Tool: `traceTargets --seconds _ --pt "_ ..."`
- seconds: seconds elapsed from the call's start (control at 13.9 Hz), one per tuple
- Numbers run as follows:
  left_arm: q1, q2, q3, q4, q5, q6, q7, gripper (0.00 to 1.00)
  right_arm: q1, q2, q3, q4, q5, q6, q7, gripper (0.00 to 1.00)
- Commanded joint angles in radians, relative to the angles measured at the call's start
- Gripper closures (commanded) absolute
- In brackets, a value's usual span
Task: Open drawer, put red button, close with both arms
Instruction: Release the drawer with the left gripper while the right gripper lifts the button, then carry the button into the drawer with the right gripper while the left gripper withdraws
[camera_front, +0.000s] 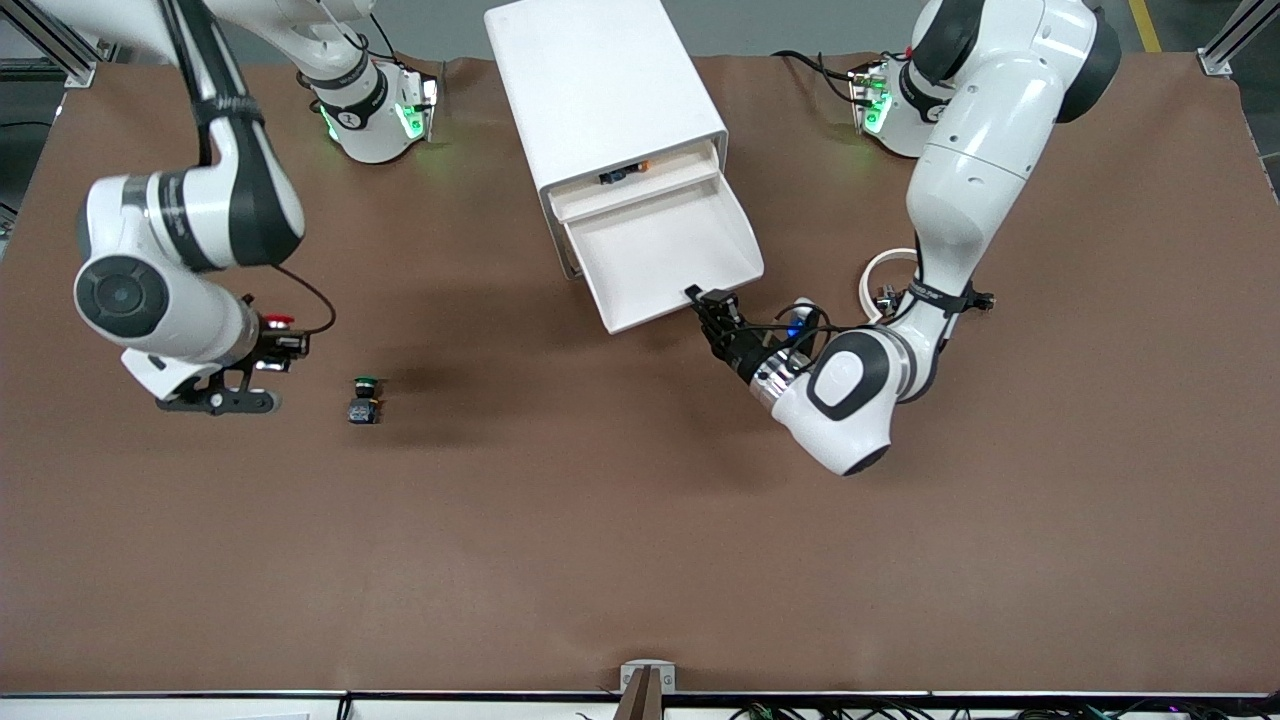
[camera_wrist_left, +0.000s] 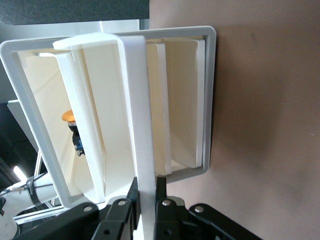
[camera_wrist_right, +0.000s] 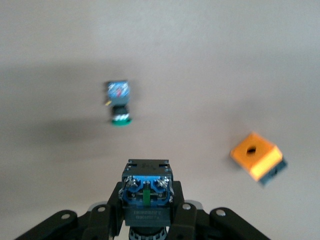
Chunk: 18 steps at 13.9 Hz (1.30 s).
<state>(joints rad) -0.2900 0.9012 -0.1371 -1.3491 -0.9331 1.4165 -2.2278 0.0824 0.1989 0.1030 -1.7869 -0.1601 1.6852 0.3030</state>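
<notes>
Drawer (camera_front: 665, 255) out of the white cabinet (camera_front: 600, 90), pulled open toward the front camera, and the left gripper (camera_front: 705, 305) is clamped on its front lip. In the left wrist view the fingers (camera_wrist_left: 122, 207) pinch the white front wall between them, tight on the plastic. Deep inside the cabinet (camera_wrist_left: 30, 100) sits a small orange-capped button (camera_wrist_left: 70, 119).

Over at the right arm's end of the table, the right gripper (camera_front: 268, 338) hangs above the brown table (camera_front: 640, 520), closed on the red button (camera_front: 277, 321). The red cap peeks out at the fingers in the front view. From the right wrist view the button's blue base block (camera_wrist_right: 147, 190) faces the camera, squeezed between the two black fingers (camera_wrist_right: 107, 220).

On the table near that gripper, a touch nearer the front camera, lies the green button (camera_front: 364, 399) on its side. The right wrist view also catches an orange block (camera_wrist_right: 257, 157) lying on the table.
</notes>
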Motion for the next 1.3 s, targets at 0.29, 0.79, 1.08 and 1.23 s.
traceTargets --seconds 0.29,0.79,1.08,1.23 --pt "0.046 -0.002 -0.006 0.060 0.007 0.007 0.054 0.00 0.313 0.027 -0.008 0.259 0.149 -0.277 0.653 0.82" --pt "0.097 -0.086 0.086 0.139 0.181 -0.001 0.336 0.00 0.557 0.091 -0.013 0.279 0.355 -0.040 1.276 0.82" --pt "0.091 -0.197 0.163 0.139 0.444 0.007 0.676 0.00 0.651 0.169 -0.013 0.277 0.350 0.109 1.485 0.82" --pt "0.094 -0.247 0.163 0.139 0.613 0.024 0.843 0.00 0.680 0.213 -0.013 0.276 0.349 0.171 1.553 0.82"
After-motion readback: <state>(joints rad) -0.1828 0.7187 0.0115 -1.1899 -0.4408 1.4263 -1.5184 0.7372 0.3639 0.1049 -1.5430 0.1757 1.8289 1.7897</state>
